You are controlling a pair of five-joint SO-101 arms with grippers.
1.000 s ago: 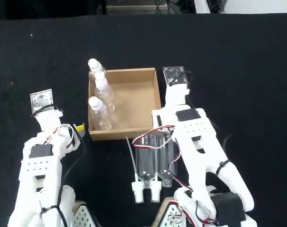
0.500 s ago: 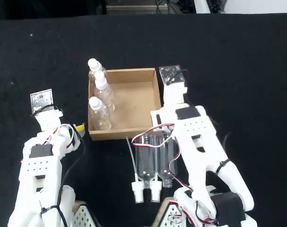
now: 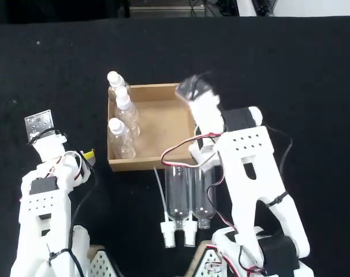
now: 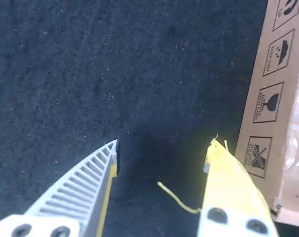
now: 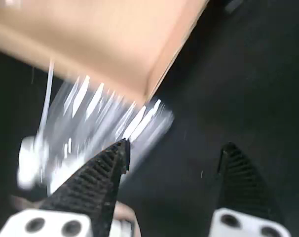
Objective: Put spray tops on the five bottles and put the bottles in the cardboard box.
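The cardboard box (image 3: 163,124) sits mid-table with three clear bottles (image 3: 122,138) along its left wall, each capped in white. Two uncapped bottles (image 3: 189,199) lie side by side on the black cloth just in front of the box, tops toward the arm bases. My right gripper (image 5: 176,148) hangs open and empty above the box's near right corner (image 5: 149,84), the lying bottles (image 5: 100,123) blurred beside it. Left of the box, my left gripper (image 4: 162,148) is open over bare cloth, close to the box's outer wall (image 4: 268,98).
A thin white dip tube (image 3: 159,187) lies beside the two lying bottles. Black cloth (image 3: 290,75) covers the table, with free room behind the box and to its right. The right arm (image 3: 250,161) rises over the lying bottles.
The right arm has lifted and swung its wrist left toward the box's right wall, still in motion. The left arm has drawn back to the left, a little away from the box.
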